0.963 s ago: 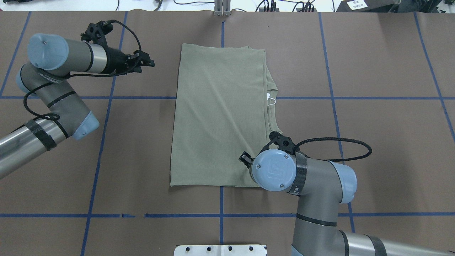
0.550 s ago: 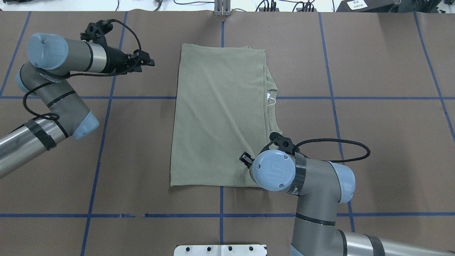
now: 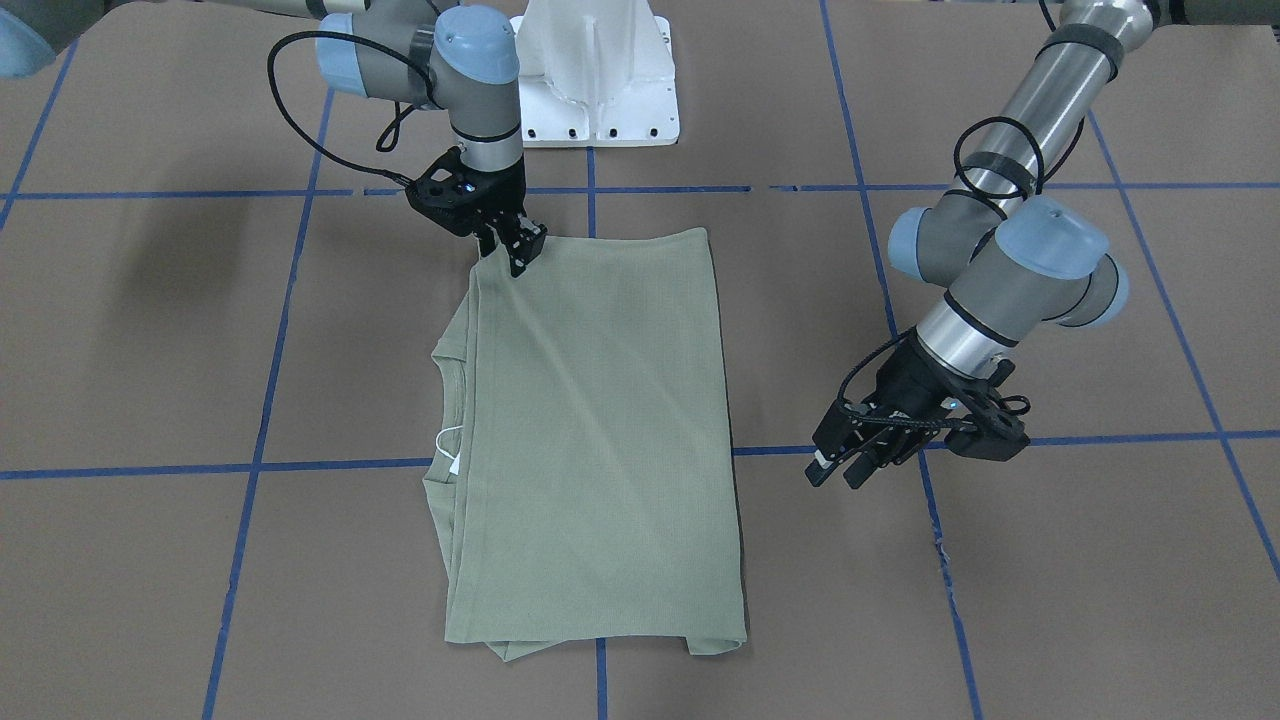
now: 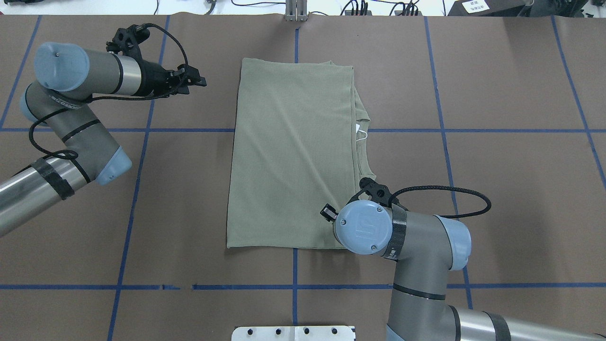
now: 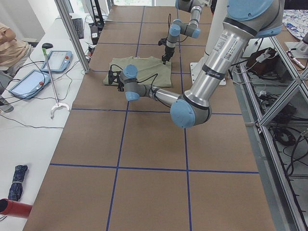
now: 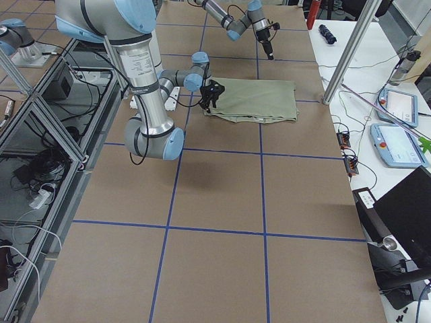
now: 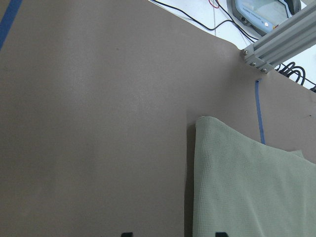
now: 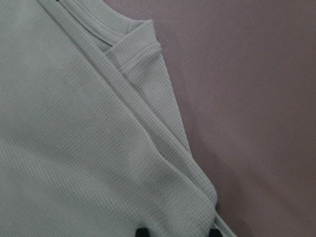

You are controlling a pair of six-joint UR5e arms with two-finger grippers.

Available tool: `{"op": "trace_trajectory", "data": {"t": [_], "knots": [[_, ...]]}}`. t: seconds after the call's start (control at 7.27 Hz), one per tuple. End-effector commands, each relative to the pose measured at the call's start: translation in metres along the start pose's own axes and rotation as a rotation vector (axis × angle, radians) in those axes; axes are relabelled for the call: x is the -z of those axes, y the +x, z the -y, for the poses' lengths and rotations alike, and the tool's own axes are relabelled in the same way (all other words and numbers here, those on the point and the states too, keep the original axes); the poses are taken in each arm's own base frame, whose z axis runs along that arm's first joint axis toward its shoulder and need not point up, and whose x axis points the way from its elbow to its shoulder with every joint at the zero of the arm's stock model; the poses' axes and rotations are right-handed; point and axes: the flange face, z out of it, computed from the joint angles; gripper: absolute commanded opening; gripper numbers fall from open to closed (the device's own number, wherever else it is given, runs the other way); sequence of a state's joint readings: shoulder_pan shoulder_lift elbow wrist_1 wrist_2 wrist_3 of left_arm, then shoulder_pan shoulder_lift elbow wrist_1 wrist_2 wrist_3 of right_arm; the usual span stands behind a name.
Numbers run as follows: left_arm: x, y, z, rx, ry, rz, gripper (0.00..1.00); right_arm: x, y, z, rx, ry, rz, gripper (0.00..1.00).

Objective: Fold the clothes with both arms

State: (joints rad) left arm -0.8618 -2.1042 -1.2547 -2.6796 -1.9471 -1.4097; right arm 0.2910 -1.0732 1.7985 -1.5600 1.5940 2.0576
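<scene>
**Front-facing view.** You have one sage-green shirt (image 3: 600,420), folded to a long rectangle, flat on the counter (image 3: 1050,600).
- The right fingers (image 3: 510,252) point down onto one corner of it, tips set apart.
- The left fingers (image 3: 836,472) are spread and hold nothing. The shirt lies off beyond their tips, well apart.
- The white hang tag (image 3: 450,450) sits at the collar edge, along the shirt's side that runs away from the right fingers.

**Overhead view.** The shirt (image 4: 293,156) lies between the two sets of fingers.
- The left fingers (image 4: 201,81) are level with its far corner and clear of it.
- The right arm (image 4: 363,227) hides its own fingers under the wrist cap, above the near corner.

**Exterior left view.** The shirt (image 5: 144,72) is listed here, but the view is too small for you to read either set of fingers.

**Exterior right view.** The same holds, shirt (image 6: 259,99).

**Left wrist view.** Two fingertips (image 7: 127,233) stand wide apart. The shirt (image 7: 247,187) has its corner ahead of them, toward one tip's side.

**Right wrist view.** Two fingertips (image 8: 141,231) stand apart. The folded corner of the shirt (image 8: 74,148) bulges between them, with layered edges running on ahead.
</scene>
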Motion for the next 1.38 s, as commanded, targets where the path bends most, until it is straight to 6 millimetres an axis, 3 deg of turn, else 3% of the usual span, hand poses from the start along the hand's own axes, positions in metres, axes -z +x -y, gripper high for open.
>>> {"op": "trace_trajectory", "data": {"t": [0.0,0.28,0.55,0.69,0.96,1.1,1.24], "knots": [[0.003,0.005,0.000,-0.004,0.002,-0.009,0.64,-0.003,0.005,0.001,-0.005,-0.008,-0.011,0.00],[0.004,0.005,0.001,-0.002,0.002,-0.009,0.64,0.002,0.002,-0.001,-0.006,-0.018,-0.004,0.00],[0.009,0.013,0.000,-0.001,0.002,-0.006,0.64,0.027,-0.001,0.010,-0.026,-0.056,0.018,0.00],[0.017,0.011,-0.005,0.003,0.002,-0.015,0.64,0.028,0.004,0.010,-0.032,-0.057,0.015,0.00],[0.050,0.002,-0.025,0.109,-0.010,-0.041,0.65,0.034,0.007,0.012,-0.035,-0.061,0.024,0.00],[0.057,0.012,-0.037,0.261,-0.022,-0.069,0.66,0.035,0.015,0.015,-0.034,-0.062,0.021,0.00],[0.061,0.023,-0.082,0.333,-0.069,-0.090,0.68,0.037,0.019,0.017,-0.034,-0.063,0.023,0.00]]}}
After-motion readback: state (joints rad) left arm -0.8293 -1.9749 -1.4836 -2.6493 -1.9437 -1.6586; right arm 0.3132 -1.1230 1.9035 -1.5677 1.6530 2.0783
